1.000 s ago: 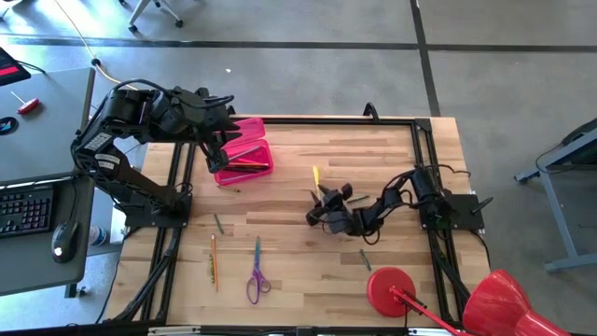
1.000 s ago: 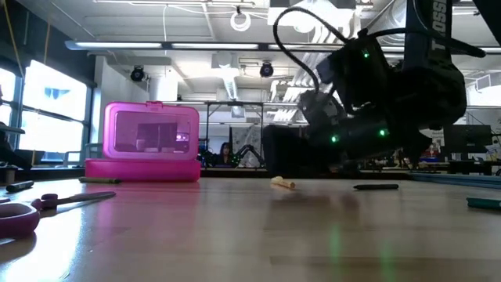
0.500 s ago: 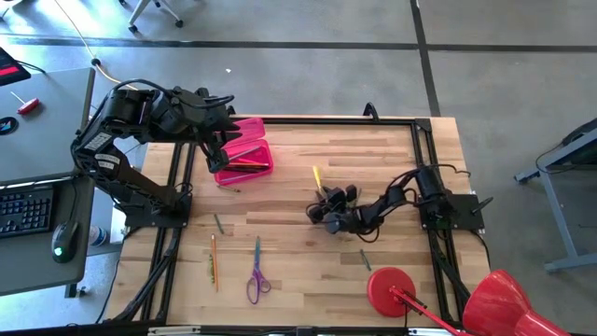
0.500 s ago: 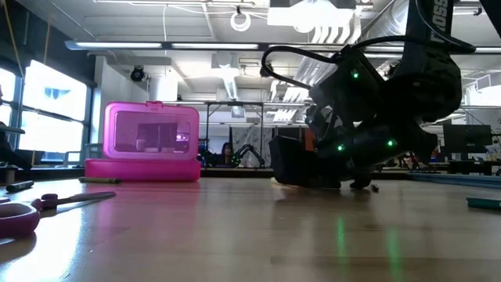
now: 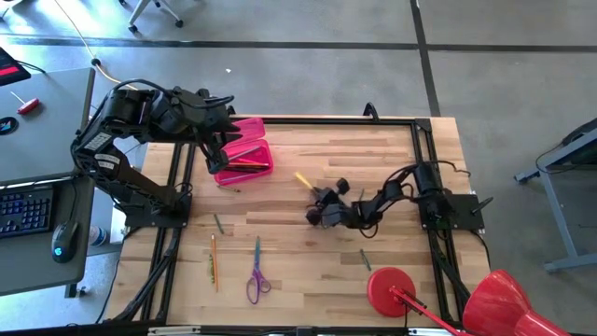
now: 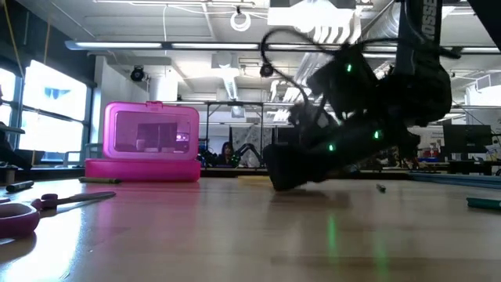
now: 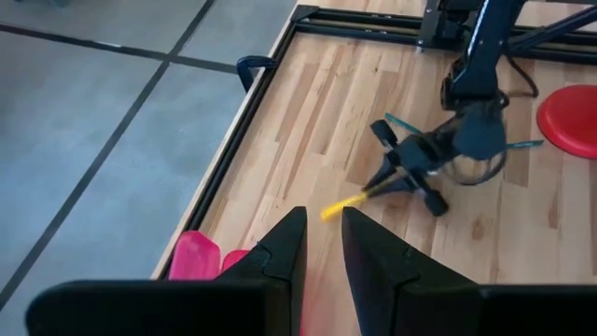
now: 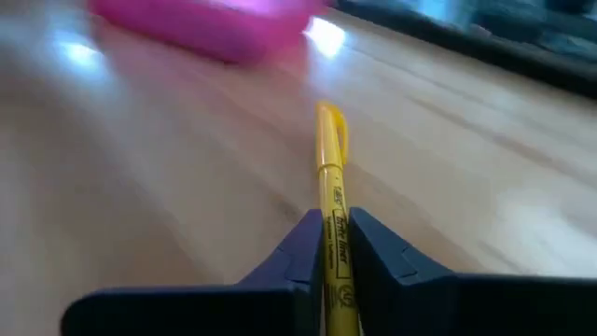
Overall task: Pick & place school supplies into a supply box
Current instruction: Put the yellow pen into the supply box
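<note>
Mid-table, the right gripper (image 5: 319, 198) pinches a yellow pen (image 8: 332, 201) between its fingers, aimed toward the pink box (image 5: 244, 156) for carrying; left gripper (image 7: 320, 245) slightly parted, empty, above the box.

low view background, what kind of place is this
Probably a robotics lab or open workshop: bare ceiling strip lights, a grey concrete floor, and a side desk with a black keyboard beside the wooden table.

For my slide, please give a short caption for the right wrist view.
Right gripper shut on a yellow pen just above the wooden table, pointing toward the pink box.
</note>
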{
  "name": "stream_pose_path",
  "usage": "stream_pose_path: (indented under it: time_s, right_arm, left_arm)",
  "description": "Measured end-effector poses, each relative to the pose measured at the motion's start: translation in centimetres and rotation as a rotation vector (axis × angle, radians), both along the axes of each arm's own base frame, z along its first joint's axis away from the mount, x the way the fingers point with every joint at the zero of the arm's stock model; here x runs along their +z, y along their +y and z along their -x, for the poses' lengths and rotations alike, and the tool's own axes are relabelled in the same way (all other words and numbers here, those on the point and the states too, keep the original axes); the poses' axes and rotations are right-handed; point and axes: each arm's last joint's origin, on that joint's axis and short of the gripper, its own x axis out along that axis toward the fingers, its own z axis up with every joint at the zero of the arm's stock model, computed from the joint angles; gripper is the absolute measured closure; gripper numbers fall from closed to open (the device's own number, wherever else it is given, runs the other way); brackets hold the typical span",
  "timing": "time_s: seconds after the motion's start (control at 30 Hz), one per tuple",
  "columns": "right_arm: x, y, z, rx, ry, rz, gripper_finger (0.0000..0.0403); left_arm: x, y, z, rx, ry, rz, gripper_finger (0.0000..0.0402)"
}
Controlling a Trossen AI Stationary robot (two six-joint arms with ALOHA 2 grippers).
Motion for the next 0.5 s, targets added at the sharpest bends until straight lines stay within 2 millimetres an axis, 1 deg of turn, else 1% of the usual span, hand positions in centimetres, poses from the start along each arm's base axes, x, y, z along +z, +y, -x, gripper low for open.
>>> stream_pose_path:
  time_s: [0.1, 0.17, 0.23, 0.33, 0.4, 0.5]
  right_arm:
    - [3.5, -0.3, -1.7, 0.16, -0.036, 0.1, 0.0393]
    - [5.1, -0.8, -3.3, 0.306, 0.007, 0.197, 0.0388]
    - [6.4, -1.5, -5.3, 0.414, 0.074, 0.26, 0.0385]
    - [8.7, -3.3, -8.9, 0.464, 0.211, 0.292, 0.0393]
    - [9.7, -5.1, -11.1, 0.487, 0.304, 0.303, 0.0393]
    - [10.9, -7.5, -14.1, 0.5, 0.308, 0.308, 0.0391]
  left_arm:
    - [0.0, 0.0, 0.0, -0.007, 0.0, 0.007, 0.03]
    - [0.0, 0.0, 0.0, -0.009, 0.0, 0.007, 0.03]
    - [0.0, 0.0, 0.0, -0.009, -0.001, 0.008, 0.03]
    - [0.0, 0.0, 0.0, -0.009, -0.001, 0.008, 0.03]
    - [0.0, 0.0, 0.0, -0.009, -0.001, 0.008, 0.03]
    - [0.0, -0.1, 0.0, -0.022, -0.001, 0.02, 0.03]
